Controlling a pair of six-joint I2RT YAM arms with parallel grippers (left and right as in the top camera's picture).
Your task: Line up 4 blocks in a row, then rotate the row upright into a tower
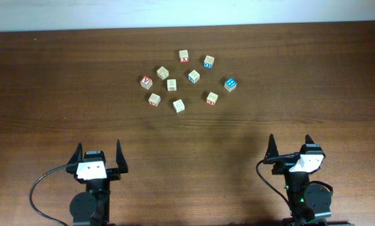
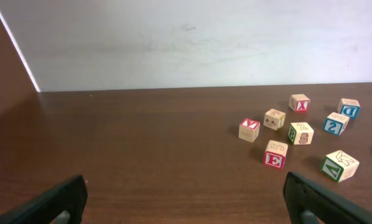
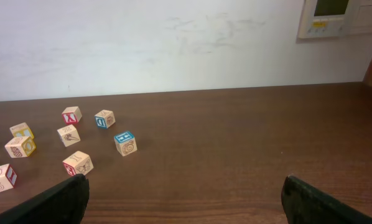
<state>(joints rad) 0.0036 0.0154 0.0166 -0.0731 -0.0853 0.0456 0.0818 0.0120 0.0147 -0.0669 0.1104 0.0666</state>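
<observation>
Both grippers stand spread wide with nothing between their fingers. My left gripper (image 1: 98, 145) and my right gripper (image 1: 290, 138) sit at the near edge of the table (image 1: 49, 94), one on each side, with both arms folded back over their bases. In each wrist view the two dark fingertips (image 2: 55, 202) show only at the bottom corners, with bare wood between them.

All the blocks lie loose on the far middle of the table, well apart from both grippers, and none touches another. The blue H block (image 1: 230, 83) is the rightmost of the cluster and stands a little off from the rest. From my right wrist its top face is blue with a white H, and its near side is pale with a faint drawing. The green-marked block (image 1: 179, 105) is the one nearest me and lies between two of the red-faced blocks (image 1: 154, 99). From my left wrist it sits skewed, a green side turned toward me. I cannot read its letter. The two faint-marked blocks (image 1: 162, 72) sit just beside each other near the cluster's middle, each with a yellow-marked side. A blue D block (image 1: 209, 61) lies toward the far side.
</observation>
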